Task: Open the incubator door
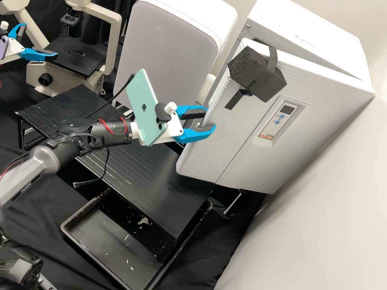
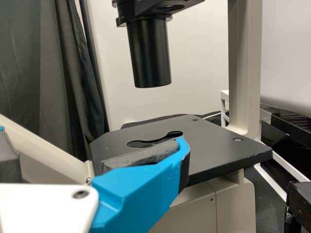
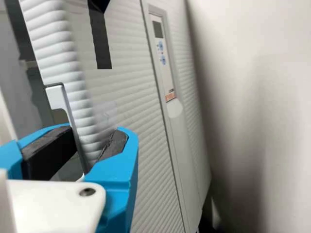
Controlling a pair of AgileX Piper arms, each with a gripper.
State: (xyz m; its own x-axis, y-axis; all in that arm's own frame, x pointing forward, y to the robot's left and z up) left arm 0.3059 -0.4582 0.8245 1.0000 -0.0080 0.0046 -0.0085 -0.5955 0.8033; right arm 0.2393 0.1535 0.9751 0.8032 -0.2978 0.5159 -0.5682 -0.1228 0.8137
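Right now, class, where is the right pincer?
In the high view, near the middle, the right pincer is at the left edge of the incubator door, below the dark foam block.

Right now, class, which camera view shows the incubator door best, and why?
The high view: it takes in most of the door, standing ajar, control panel included. The right wrist view shows part of its front, closer and slanted, with the right pincer at one edge.

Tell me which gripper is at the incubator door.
The right gripper, open at the edge of the door; the left gripper is by the microscope.
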